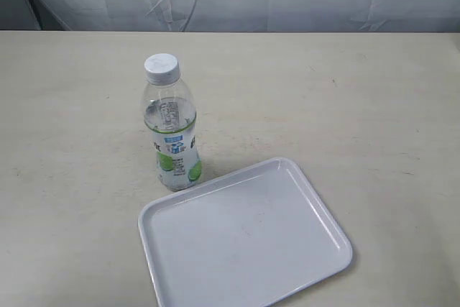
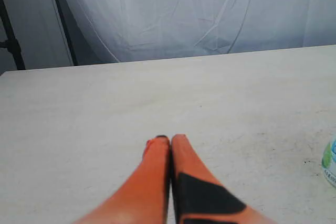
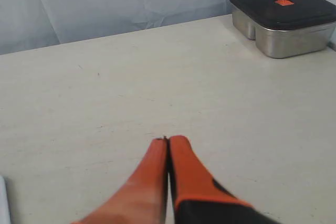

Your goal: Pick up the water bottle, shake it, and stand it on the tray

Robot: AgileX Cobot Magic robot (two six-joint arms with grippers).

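Clear water bottle (image 1: 171, 124), white cap, green-and-white label, upright.

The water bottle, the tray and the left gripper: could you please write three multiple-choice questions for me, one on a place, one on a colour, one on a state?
1. Where does the water bottle stand, relative to the tray?
A. on it
B. beside it, on the table
C. under it

2. What colour is the bottle's cap?
A. white
B. blue
C. red

3. The left gripper is:
A. wide open
B. shut, holding nothing
C. shut on the bottle

Answers:
1 B, its base rests on the table outside the rim.
2 A, the exterior view shows a white cap.
3 B, its orange fingers meet with nothing between them.
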